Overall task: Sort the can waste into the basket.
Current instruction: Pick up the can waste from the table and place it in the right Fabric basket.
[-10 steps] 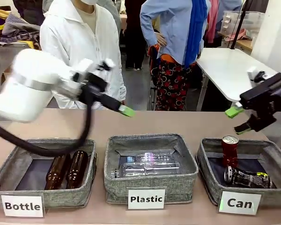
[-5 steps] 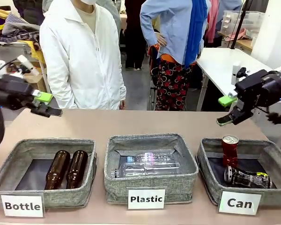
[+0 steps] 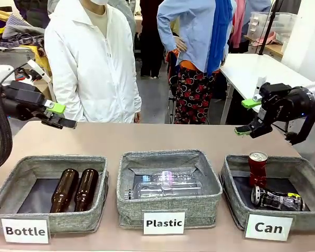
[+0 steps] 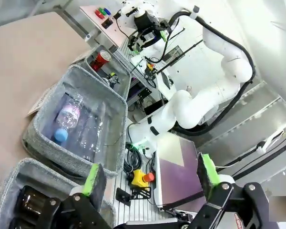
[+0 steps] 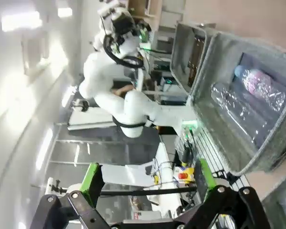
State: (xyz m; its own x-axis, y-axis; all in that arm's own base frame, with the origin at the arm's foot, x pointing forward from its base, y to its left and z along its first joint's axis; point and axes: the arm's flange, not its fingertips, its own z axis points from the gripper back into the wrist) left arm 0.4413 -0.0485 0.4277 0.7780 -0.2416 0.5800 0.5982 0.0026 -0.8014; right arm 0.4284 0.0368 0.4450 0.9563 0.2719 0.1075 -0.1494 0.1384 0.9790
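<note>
The red can [image 3: 258, 168] stands upright in the grey "Can" basket [image 3: 303, 221] at the right. Beside it the black can [image 3: 275, 199] lies on its side on the basket's floor. My right gripper [image 3: 245, 117] hovers open and empty above the table behind that basket, well clear of both cans. My left gripper [image 3: 59, 116] hangs open and empty at the far left, behind the "Bottle" basket. In the left wrist view the red can [image 4: 101, 59] is far off at the upper left. Nothing sits in the open gripper [image 5: 148, 177] in the right wrist view.
The "Plastic" basket [image 3: 127, 199] in the middle holds clear plastic bottles. The "Bottle" basket [image 3: 97, 215] at the left holds two brown glass bottles [image 3: 74, 189]. A person in a white coat [image 3: 89, 63] stands at the far side of the table.
My left arm has swung from the table's middle out to the far left. My right gripper has risen and drifted a little left. Both stayed open; the cans have not moved.
</note>
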